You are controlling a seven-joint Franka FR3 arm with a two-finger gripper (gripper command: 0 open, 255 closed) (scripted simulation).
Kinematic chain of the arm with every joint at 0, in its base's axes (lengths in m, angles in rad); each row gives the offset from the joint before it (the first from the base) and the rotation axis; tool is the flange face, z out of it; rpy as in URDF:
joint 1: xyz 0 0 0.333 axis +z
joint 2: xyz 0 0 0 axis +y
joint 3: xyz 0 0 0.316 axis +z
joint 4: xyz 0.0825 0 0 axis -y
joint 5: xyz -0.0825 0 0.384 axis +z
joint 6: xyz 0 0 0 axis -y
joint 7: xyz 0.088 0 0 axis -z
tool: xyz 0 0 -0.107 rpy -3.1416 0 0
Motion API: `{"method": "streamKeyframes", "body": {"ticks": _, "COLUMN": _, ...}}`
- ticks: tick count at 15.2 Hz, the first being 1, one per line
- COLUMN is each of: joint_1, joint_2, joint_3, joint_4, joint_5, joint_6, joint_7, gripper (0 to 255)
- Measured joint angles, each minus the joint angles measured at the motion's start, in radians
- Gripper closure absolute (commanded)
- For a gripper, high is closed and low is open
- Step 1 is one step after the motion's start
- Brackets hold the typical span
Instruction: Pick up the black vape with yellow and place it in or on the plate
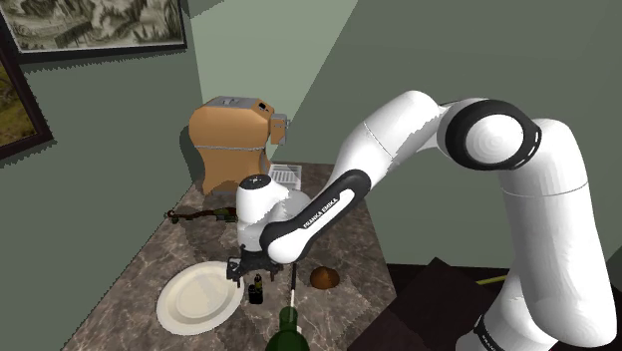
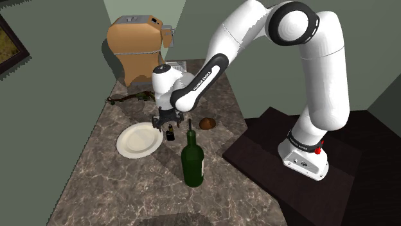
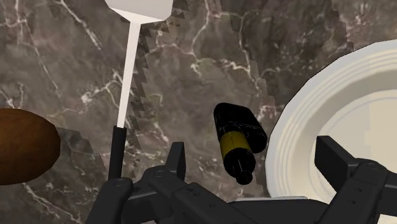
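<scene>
Just beside the rim of the white plate [image 3: 299,127], on the dark marble counter [image 3: 191,70] and outside the dish: black vape [image 3: 238,137] with a yellow band round its middle. Seen from the wrist between the two black fingers [image 3: 177,159], touched by neither. Jaws wide apart, clasping nothing. Gripper [image 1: 249,269] poised low over the vape in the shoulder view, pointing down at the counter, white forearm slanting up toward that view's right. Vape free on the stone under it, close to the plate's edge on the side toward the shoulder view's right. Beyond the vape from the plate, a spatula [image 3: 130,76] with white blade, white shaft and black handle, flat on the marble. Further that way, a brown domed object [image 3: 25,146], apart from both. Nearer the camera in the second exterior view, a dark green bottle [image 2: 192,160], upright, well apart from the gripper. At the far end of the counter, against the green wall, an orange-brown appliance [image 1: 231,140]; near it, a small dark item [image 1: 194,215] on the stone, too small to make out.
</scene>
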State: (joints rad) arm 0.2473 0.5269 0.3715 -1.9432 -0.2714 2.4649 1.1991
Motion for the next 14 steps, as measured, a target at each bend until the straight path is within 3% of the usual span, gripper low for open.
{"method": "streamKeyframes", "body": {"ticks": 5, "joint_1": 0.001, "joint_2": 0.004, "joint_3": -0.002, "joint_4": 0.0, "joint_5": -0.002, "joint_6": 0.004, "joint_7": 0.002, "gripper": 0}}
{"method": "streamKeyframes", "body": {"ticks": 6, "joint_1": 0.001, "joint_2": 0.004, "joint_3": -0.002, "joint_4": 0.0, "joint_5": -0.002, "joint_6": 0.004, "joint_7": 0.002, "gripper": 255}}
{"method": "streamKeyframes", "body": {"ticks": 14, "joint_1": 0.002, "joint_2": 0.003, "joint_3": -0.002, "joint_4": 0.001, "joint_5": -0.003, "joint_6": 0.005, "joint_7": 0.002, "gripper": 255}}
